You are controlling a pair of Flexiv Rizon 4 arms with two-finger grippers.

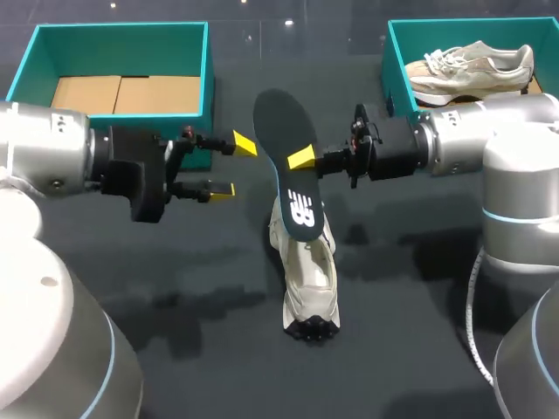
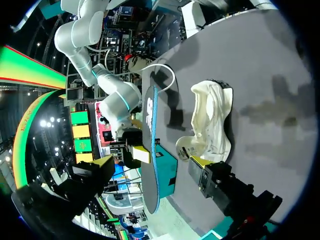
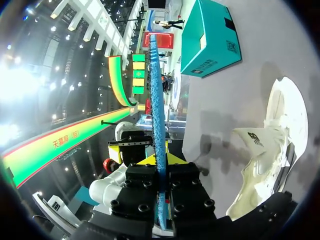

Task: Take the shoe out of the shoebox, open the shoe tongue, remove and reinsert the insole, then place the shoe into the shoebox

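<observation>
On my feed the dark surface [image 1: 175, 262] carries 2 teal shoeboxes along its far edge. The left shoebox [image 1: 122, 48] shows only its brown cardboard floor, and the right shoebox [image 1: 437, 37] holds a second shoe [image 1: 472, 65], pale with white laces. At the middle of the surface, well apart from both boxes, the shoe [image 1: 307, 279] lies lengthwise from far to near, cream-white with a dark patch of sole at its near end. The dark insole [image 1: 284, 140] rises above it, its logo end down at the shoe's opening and its other end tilted toward the far side. I cannot tell whether it touches the shoe. My right hand [image 1: 301, 159] comes in from the right and pinches the insole's edge between both fingers. My left hand [image 1: 232, 167] sits just left of the insole, fingers spread wide and holding nothing.
</observation>
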